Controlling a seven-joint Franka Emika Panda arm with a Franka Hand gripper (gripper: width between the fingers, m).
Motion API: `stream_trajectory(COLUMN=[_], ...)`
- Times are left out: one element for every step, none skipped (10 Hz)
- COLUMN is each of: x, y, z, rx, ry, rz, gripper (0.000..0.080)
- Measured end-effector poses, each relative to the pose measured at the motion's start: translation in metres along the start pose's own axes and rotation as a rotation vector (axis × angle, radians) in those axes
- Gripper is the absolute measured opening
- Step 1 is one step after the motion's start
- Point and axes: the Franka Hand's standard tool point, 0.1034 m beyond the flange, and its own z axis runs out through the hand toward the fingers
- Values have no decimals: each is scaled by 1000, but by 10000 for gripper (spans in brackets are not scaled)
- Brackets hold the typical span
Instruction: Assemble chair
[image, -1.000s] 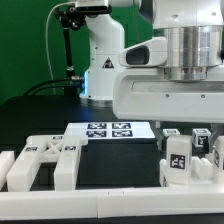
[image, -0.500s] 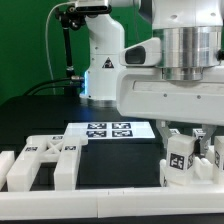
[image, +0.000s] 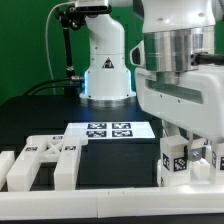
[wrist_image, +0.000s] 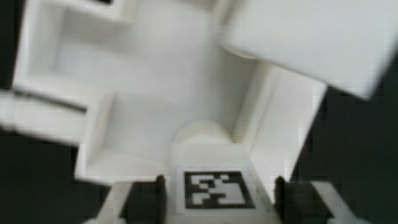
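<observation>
The chair is in loose pieces, all matte white and blocky, with small black-and-white square tags. Its X-braced panel (image: 45, 160) lies flat near the front edge of the black tabletop (image: 120, 165), toward the exterior view's left, with its tags on the upper face. A cluster of upright posts (image: 178, 160) stands near the same edge toward the exterior view's right, well apart from the panel, tags facing the camera.

The gripper (wrist_image: 217, 196) hangs over this cluster, partly open, with its fingers (wrist_image: 128, 198) on either side of a tagged piece (wrist_image: 217, 185). Thin dark lines show between pads and piece, so I cannot tell whether they press on it. In the wrist view a broader white part (wrist_image: 160, 90) with stepped edges spreads beyond that piece. The marker board (image: 108, 130) lies flat farther back, mid-tabletop.
</observation>
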Motion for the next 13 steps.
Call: stream_trajectory(x=[-3,-4,-4,-3,-2,-2,-4,-4,-3,-2,-1,0,2], y=[0,0,0,0,-1,-2,0,5,4,5,5,4,1], z=[1,1,1,1,0,-3,-3,-3,-2,-2,-2,-2,-4], rx=[8,9,9,8,9,12,11,11,11,9,9,4,-3], ry=[4,4,5,6,7,8,6,9,10,12,12,22,56], rz=[78,90,67,9,-171,-346,-499,-594,-606,-695,-769,-890,-1070], gripper=[289,289,291,291,515,515,606,641,647,647,647,649,649])
